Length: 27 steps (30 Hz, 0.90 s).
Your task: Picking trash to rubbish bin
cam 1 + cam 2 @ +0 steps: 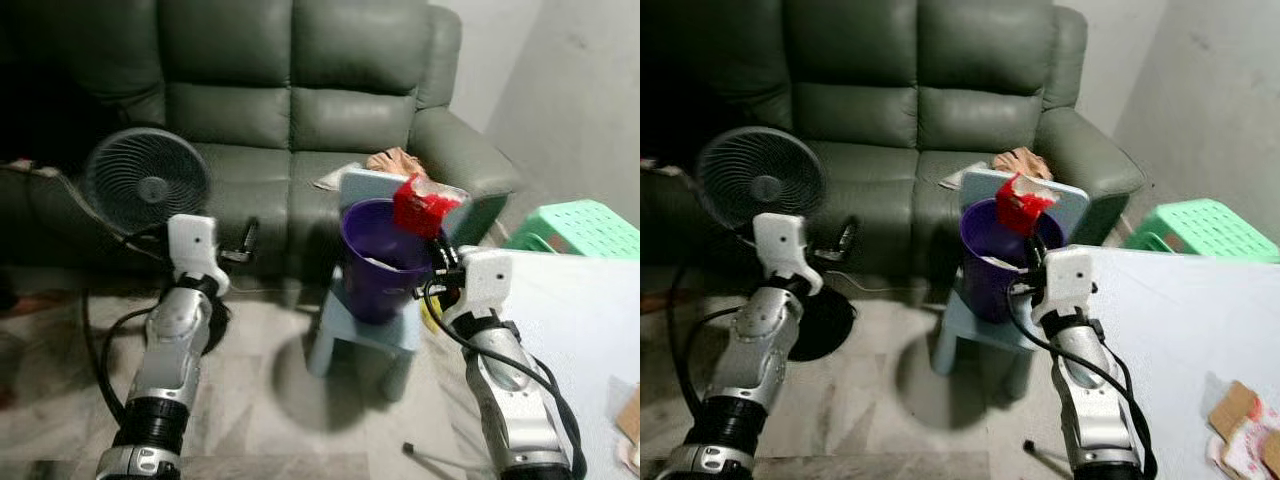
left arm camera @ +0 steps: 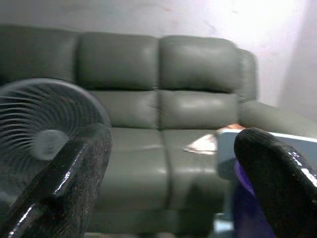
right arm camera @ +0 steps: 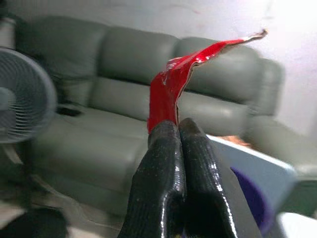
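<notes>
A red wrapper [image 1: 421, 206] is pinched in my right gripper [image 1: 436, 240], which is shut on it just above the right rim of the purple bin [image 1: 377, 262]. The bin stands on a small pale blue stool [image 1: 366, 338] in front of the sofa. In the right wrist view the two black fingers [image 3: 173, 163] press together with the red wrapper [image 3: 171, 91] sticking up from their tips. My left gripper [image 1: 246, 240] is held out to the left of the bin, open with nothing between its fingers [image 2: 74, 178].
A grey-green sofa [image 1: 290, 110] stands behind the bin, with a fan [image 1: 146, 181] at its left and some items [image 1: 395, 160] on its right seat. A green stool [image 1: 580, 228] and a white table [image 1: 590, 330] lie to the right.
</notes>
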Tool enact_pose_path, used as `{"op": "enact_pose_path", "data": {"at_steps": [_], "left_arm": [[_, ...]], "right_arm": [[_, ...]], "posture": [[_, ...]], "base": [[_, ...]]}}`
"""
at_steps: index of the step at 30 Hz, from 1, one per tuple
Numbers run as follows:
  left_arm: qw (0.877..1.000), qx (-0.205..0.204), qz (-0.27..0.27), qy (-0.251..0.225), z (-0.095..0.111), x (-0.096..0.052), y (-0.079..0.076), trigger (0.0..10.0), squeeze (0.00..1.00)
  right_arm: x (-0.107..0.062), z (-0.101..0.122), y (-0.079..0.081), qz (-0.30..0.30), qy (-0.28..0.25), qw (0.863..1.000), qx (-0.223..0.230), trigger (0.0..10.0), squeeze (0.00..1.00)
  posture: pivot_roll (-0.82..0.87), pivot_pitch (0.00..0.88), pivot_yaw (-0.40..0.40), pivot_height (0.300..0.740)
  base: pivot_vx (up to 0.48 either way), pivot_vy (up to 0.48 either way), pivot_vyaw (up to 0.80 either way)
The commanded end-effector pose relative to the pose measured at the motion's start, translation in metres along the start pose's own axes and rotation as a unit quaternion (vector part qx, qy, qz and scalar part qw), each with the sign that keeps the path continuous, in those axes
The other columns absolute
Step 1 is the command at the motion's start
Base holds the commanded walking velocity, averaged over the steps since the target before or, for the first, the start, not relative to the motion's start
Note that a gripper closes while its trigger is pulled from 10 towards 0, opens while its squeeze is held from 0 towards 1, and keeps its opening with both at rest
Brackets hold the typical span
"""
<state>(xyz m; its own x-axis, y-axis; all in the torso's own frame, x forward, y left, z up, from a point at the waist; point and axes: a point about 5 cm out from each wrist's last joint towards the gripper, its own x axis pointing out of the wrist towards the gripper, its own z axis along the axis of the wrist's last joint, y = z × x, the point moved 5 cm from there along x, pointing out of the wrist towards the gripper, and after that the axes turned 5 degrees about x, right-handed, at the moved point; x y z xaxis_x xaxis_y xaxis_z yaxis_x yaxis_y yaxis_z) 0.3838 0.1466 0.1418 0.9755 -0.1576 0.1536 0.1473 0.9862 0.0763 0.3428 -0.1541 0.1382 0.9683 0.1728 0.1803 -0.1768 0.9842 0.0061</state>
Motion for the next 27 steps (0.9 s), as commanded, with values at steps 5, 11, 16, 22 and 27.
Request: {"op": "enact_pose_path", "data": {"at_steps": [5, 11, 16, 22, 27], "left_arm": [[1.000, -0.007, -0.025, -0.007, 0.0043, 0.0035, -0.0129, 10.0, 0.00], [1.000, -0.012, -0.026, -0.007, 0.0046, 0.0034, -0.0124, 10.0, 0.00], [1.000, -0.015, -0.027, -0.006, 0.0042, 0.0034, -0.0121, 10.0, 0.00], [0.999, -0.016, -0.029, -0.006, 0.0043, 0.0038, -0.0118, 10.0, 0.00], [0.999, -0.016, -0.031, -0.007, 0.0049, 0.0041, -0.0120, 10.0, 0.00]], "right_arm": [[-0.0030, 0.0017, -0.0069, -0.008, -0.002, 1.000, 0.008, 10.0, 0.00], [-0.0030, 0.0019, -0.0059, -0.004, -0.003, 1.000, 0.013, 10.0, 0.00], [-0.0030, 0.0017, -0.0045, -0.001, -0.003, 1.000, 0.014, 10.0, 0.00], [-0.0030, 0.0017, -0.0034, 0.002, -0.003, 1.000, 0.015, 10.0, 0.00], [-0.0029, 0.0015, -0.0031, 0.004, -0.003, 1.000, 0.014, 10.0, 0.00]], "posture": [[-0.03, 0.000, -0.092, 0.740], [-0.02, 0.000, -0.092, 0.740], [-0.02, 0.000, -0.091, 0.740], [-0.02, 0.000, -0.091, 0.740], [-0.02, 0.000, -0.089, 0.740]], "base": [[0.000, 0.000, 0.00], [0.000, 0.000, 0.00], [0.000, 0.000, 0.00], [0.157, 0.000, 0.00], [0.354, 0.000, 0.00]]}}
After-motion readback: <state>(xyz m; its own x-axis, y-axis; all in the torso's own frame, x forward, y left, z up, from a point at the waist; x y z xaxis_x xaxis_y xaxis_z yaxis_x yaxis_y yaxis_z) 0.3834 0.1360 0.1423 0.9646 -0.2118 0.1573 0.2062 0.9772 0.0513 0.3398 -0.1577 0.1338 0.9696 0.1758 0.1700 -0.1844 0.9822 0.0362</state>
